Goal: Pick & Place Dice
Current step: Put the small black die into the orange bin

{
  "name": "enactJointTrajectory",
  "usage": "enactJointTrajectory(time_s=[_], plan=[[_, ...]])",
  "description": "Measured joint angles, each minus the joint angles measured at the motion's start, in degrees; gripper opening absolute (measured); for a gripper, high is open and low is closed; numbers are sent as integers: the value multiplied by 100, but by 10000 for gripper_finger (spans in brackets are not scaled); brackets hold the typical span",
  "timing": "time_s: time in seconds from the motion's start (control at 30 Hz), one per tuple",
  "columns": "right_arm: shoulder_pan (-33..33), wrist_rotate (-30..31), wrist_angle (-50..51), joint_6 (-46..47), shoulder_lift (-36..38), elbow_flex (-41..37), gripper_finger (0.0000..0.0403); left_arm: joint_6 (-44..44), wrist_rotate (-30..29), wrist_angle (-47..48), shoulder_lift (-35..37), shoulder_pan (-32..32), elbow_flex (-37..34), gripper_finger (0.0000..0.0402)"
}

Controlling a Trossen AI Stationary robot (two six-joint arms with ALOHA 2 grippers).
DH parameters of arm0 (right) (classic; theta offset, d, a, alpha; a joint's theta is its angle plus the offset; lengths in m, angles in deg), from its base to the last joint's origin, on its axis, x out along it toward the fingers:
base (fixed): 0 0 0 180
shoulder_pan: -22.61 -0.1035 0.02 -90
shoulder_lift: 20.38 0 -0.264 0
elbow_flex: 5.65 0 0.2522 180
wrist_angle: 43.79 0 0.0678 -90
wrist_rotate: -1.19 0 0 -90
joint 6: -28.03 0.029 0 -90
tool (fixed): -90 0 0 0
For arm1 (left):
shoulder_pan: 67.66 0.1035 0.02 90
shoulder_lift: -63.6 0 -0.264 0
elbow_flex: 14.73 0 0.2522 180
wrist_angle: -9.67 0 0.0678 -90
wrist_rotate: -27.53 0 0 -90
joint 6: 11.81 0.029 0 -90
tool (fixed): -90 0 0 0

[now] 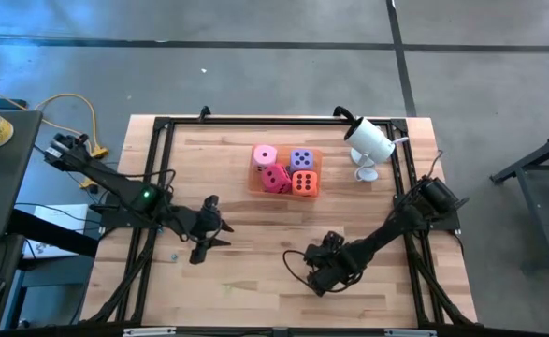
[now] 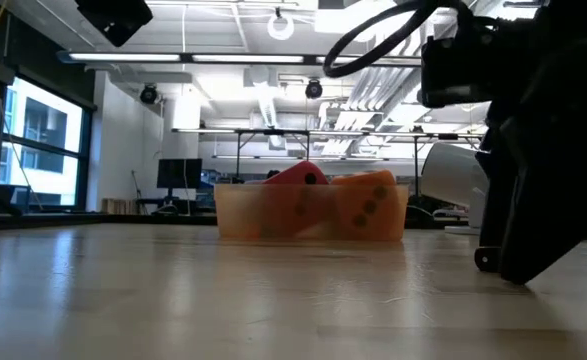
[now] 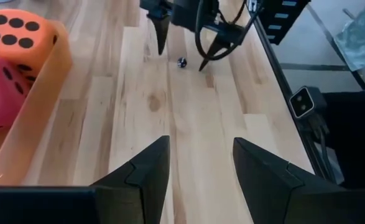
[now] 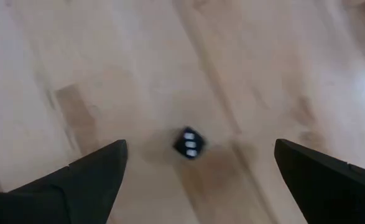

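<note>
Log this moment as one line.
left claw open, empty | right claw open, over small dark die | red die, orange die, pink die, purple die in orange tray

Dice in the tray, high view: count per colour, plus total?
Pink die: 1
Lavender die: 1
Red die: 1
Orange die: 1
Total: 4, all inside the orange tray.
</note>
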Motion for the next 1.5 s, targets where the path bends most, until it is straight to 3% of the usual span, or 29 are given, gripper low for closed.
enactJointTrajectory(time_s=[0.3, 0.53, 0.7, 0.97, 1.17, 1.5], plan=[[7, 127, 40, -25, 2, 0, 376, -6, 0, -260, -183, -216, 2, 170], [164, 161, 74, -29, 0, 0, 272, 20, 1, -238, -212, -270, 2, 170], [294, -137, 64, 14, 0, 2, 199, 22, 4, -227, -252, -376, 2, 170], [311, -430, 106, 143, 7, 4, 116, 24, 7, -240, -248, -513, 2, 170], [300, -383, 151, -71, 48, 7, 28, 0, 6, -238, -248, -513, 2, 170], [876, -155, 392, -1039, 664, 229, 31, -17, 7, -232, -243, -511, 2, 170]])
